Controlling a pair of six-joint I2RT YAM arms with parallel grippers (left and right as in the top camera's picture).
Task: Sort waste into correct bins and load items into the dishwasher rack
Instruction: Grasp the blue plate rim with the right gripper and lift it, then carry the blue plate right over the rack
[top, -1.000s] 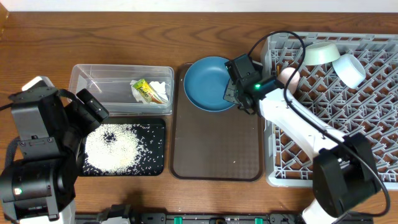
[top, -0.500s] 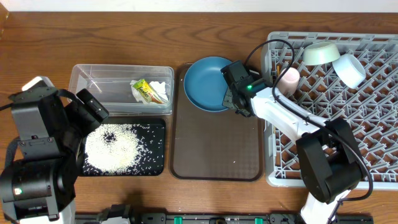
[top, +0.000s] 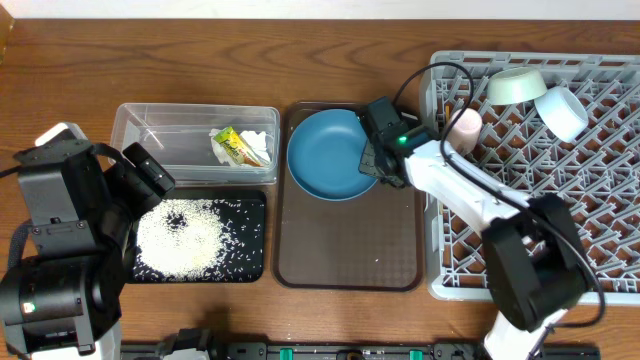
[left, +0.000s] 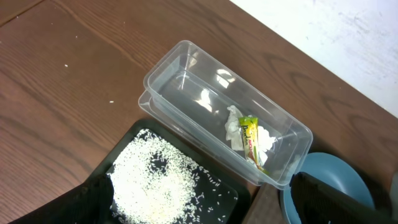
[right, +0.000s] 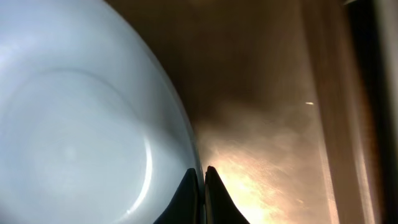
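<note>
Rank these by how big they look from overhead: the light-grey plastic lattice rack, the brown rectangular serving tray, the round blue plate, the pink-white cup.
Largest to smallest:
1. light-grey plastic lattice rack
2. brown rectangular serving tray
3. round blue plate
4. pink-white cup

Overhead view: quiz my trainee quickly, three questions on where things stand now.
1. True or false: the blue plate sits in the dishwasher rack.
2. The snack wrapper lies in: A) the clear tub; B) the dishwasher rack; C) the blue plate.
3. What is the right pincer shut on?
Key: 1 false, it is on the brown tray; 2 A; 3 the blue plate's rim.
</note>
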